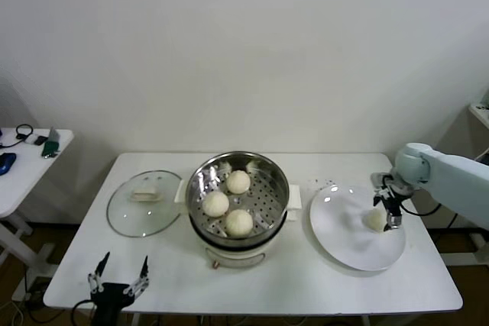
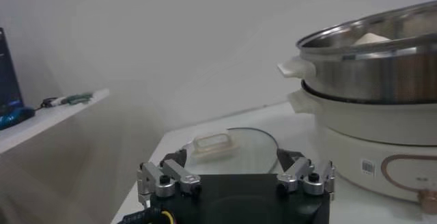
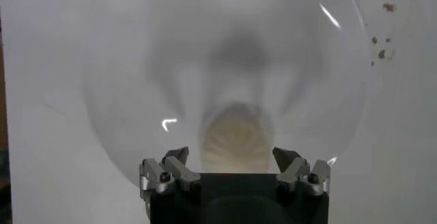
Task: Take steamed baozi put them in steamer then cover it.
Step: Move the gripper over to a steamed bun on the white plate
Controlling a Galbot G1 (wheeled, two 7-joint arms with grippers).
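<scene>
The steamer (image 1: 238, 202) holds three baozi (image 1: 238, 182); the cover (image 1: 144, 201) lies just beside it. On the plate (image 1: 344, 234), the right gripper (image 1: 386, 212), jaws wide, straddles the fourth baozi (image 1: 374, 220). The left gripper (image 1: 118, 280) hangs wide open, empty.

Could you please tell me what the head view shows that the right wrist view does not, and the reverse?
Only the head view shows the steamer holding three baozi, the glass cover lying beside it on the table, and the open left tool low at the table's front edge. Only the right wrist view shows up close the dark specks on the table past the plate. Both show the open right tool over the last baozi on the white plate.
</scene>
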